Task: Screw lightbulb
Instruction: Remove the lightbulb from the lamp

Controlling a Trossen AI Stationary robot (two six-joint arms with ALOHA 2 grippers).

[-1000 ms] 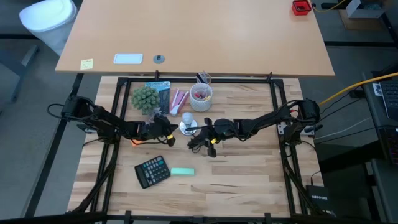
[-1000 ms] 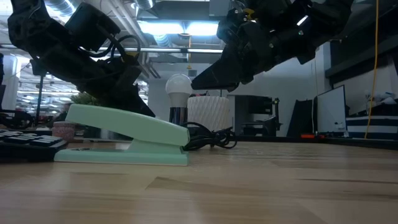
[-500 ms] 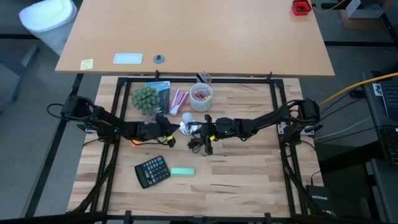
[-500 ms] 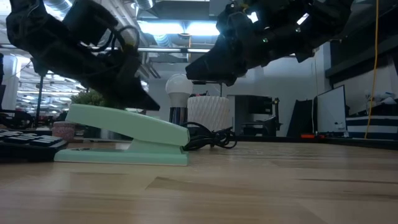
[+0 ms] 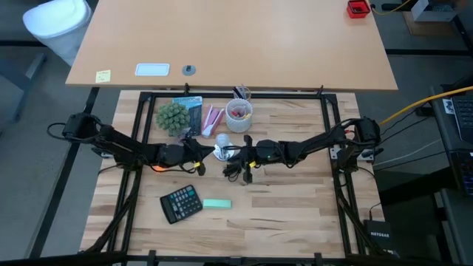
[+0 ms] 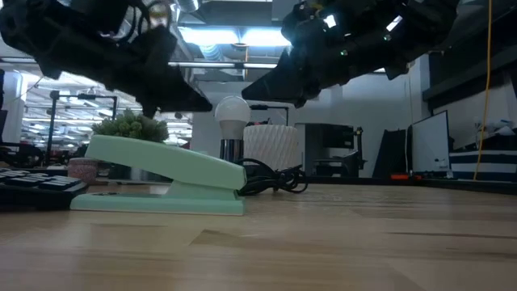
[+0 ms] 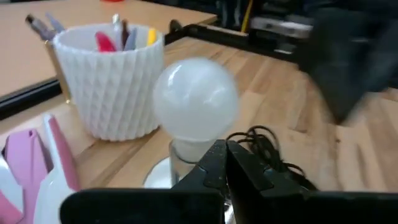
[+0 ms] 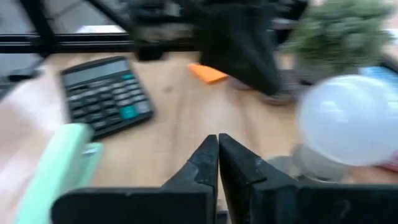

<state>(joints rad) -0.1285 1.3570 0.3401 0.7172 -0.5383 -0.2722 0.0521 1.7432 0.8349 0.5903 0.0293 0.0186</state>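
White bulb (image 6: 233, 115) stands in its socket near counter's back-centre; right gripper (image 8: 217, 155) has snapped its jaws together empty beside it, left gripper (image 7: 225, 163) likewise closed, so regrasp likely.

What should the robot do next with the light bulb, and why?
Probably open the right pincer and bring it around the lightbulb. The bulb stands upright in its silver base, yet both the right and left pincer are shut beside it, holding nothing. It needs open fingers to grip and twist.
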